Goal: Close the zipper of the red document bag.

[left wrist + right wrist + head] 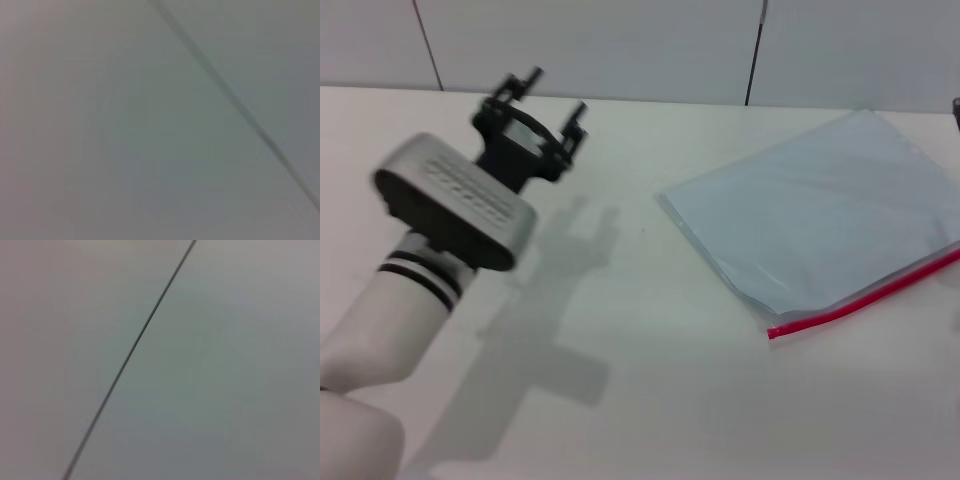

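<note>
The red document bag (pixel 820 215) lies flat on the white table at the right, translucent pale blue-grey and turned at an angle. Its zipper (pixel 865 298) is a thin red strip along the long edge nearest me, running from a free end at the bag's near corner off the right border of the head view. My left gripper (pixel 552 98) hovers over the far left of the table, well left of the bag, open with nothing between its black fingers (pixel 525 82). Neither wrist view shows the bag or any fingers. My right gripper is out of view.
The white table (pixel 650 400) ends at a pale panelled wall (pixel 620 40) with dark seams. Both wrist views show only such a panel with a seam (pixel 135 345). A small dark sliver (pixel 956 112) shows at the right border.
</note>
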Robot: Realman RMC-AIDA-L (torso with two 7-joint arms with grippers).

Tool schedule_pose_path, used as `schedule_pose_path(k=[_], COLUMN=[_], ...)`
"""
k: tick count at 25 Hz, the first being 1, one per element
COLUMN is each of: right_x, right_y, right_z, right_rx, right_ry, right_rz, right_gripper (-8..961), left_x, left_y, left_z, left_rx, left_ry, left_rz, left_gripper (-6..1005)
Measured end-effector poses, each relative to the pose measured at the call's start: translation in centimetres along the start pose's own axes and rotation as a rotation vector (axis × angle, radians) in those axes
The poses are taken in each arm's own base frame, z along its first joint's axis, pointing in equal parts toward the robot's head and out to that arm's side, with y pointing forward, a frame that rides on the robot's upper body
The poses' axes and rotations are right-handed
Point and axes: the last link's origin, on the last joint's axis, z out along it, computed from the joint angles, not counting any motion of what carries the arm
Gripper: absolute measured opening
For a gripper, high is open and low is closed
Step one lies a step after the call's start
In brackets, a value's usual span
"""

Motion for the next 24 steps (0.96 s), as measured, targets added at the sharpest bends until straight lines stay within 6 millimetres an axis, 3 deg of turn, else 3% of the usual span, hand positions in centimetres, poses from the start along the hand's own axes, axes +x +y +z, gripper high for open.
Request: schedule_pose_path(k=[1,11,18,24], right_x=[-0.1,-0.3,-1.6,-1.8], right_y=[-0.2,-2.8,-3.7,-3.7], right_z=[-0.1,-0.9,-3.2,-3.9], right_rx=[0.000,0.035,0.044,0.048], right_ry=[-0.011,-0.085,-0.217,-0.233], right_rz=[0.040,0.356,0.484,0.499], right_gripper=[569,628,647,644], left_x=[0.0,-0.9,-1.0,-1.2], left_y=[-0.6,-4.5,-5.5,-5.6], left_z=[-0.1,-2.4,-3.3,-3.6], left_rx=[0.035,0.226,0.278,0.285], left_ry=[0.014,0.169,0.218,0.220], left_rz=[-0.031,-0.258,-0.337,-0.336], left_gripper=[592,588,587,587])
